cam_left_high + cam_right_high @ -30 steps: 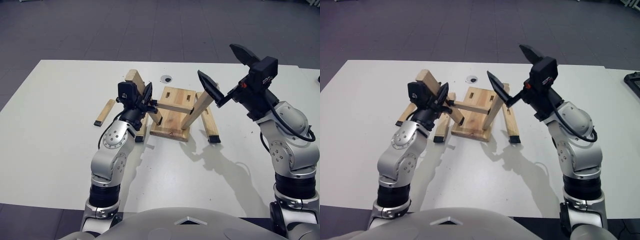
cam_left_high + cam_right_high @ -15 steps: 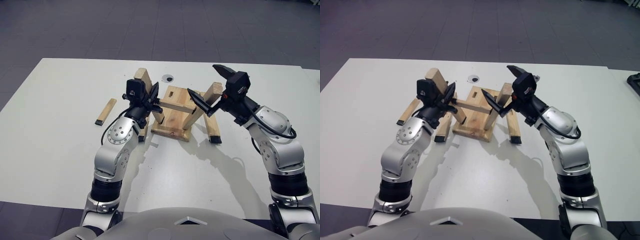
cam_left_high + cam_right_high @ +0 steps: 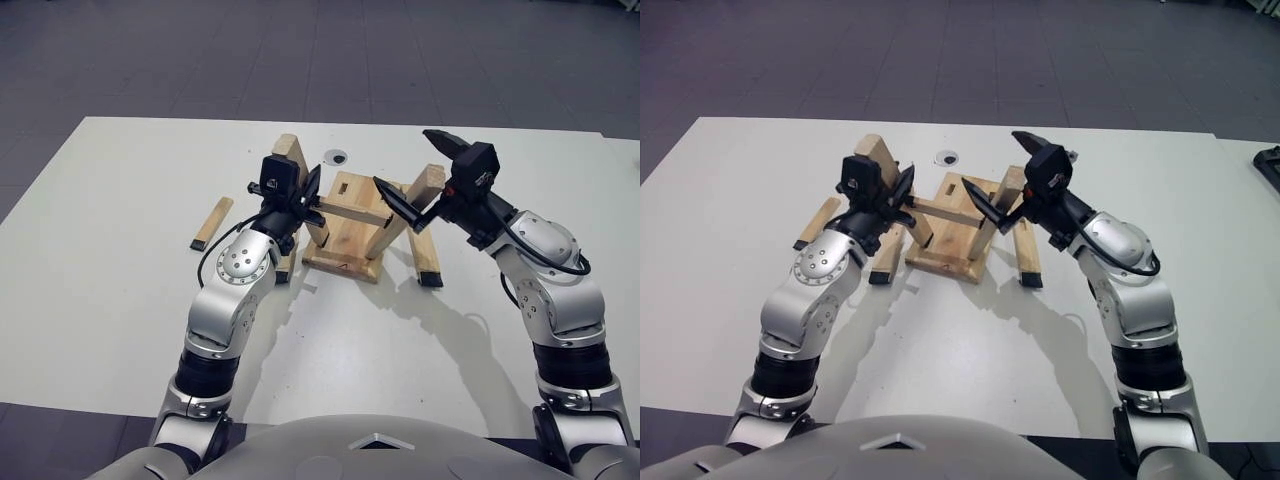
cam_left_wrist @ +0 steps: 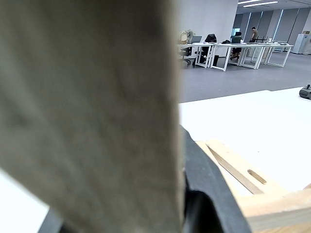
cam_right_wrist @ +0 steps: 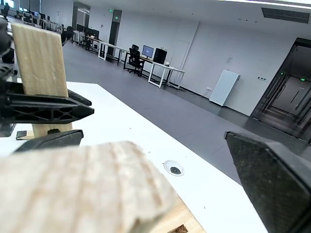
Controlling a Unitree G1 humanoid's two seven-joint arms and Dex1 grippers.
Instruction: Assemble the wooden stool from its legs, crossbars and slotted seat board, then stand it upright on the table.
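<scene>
Seat board [image 3: 340, 248] lies flat mid-worktop, toward the far edge, slots up. That suits pressing the legs down into them.

Left hand [image 3: 308, 198] is clenched on the gripped leg [image 3: 289, 152], which stands tilted at the board's left side. The crossbar [image 3: 350, 212] runs from it to the free leg [image 3: 432, 178] at the board's right side. We judge the grip is there to steady this leg-and-crossbar frame over the slots.

Right hand [image 3: 403, 160] is released, with one finger on each side of the free leg's upper end. It is placed to close on that end so both ends can be guided together. We cannot tell whether it touches the wood.

A loose leg [image 3: 427, 258] lies just right of the board. A short loose piece [image 3: 211, 222] lies on the worktop [image 3: 120, 200], well left of the board.

Versus 1.0 s ago:
- The right hand is lower and has come in from high on the right to the free leg.
- The frame sits more upright and slightly farther from us.

Versus 0.5 s ago: nearly unchanged, apart from the left forearm shifting slightly.
</scene>
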